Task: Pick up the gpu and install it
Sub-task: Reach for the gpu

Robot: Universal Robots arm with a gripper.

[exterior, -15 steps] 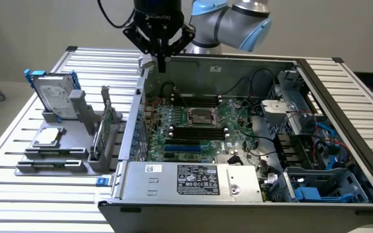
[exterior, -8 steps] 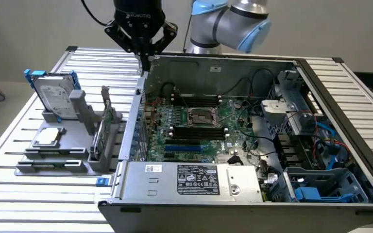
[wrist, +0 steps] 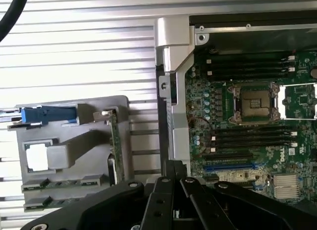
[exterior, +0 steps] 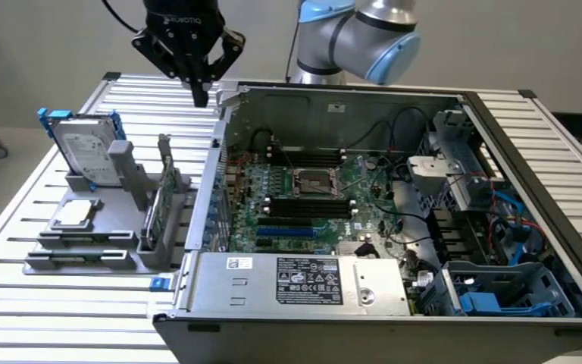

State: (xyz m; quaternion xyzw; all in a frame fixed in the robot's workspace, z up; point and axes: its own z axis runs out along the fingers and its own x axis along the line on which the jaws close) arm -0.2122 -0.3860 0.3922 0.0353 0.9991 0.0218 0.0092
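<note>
Thin green-board gpu [exterior: 167,189] stands on its long edge in a grey plastic holder [exterior: 109,224] on the slatted metal desk [exterior: 58,318], just beside the open computer case [exterior: 352,89], likely so its top edge is free to pinch. Its long axis runs along the case wall, silver bracket end [exterior: 161,144] farthest from the exterior camera. Black gripper [exterior: 202,91] hangs above the case wall, closed and empty

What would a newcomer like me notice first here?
The open computer case sits in the middle of the exterior view, its green motherboard laid bare. Above its far corner, on the exterior view's left, hangs the black gripper, shut and empty. Beside the case, a grey holder carries the gpu standing on edge and a hard drive with blue rails.
</note>
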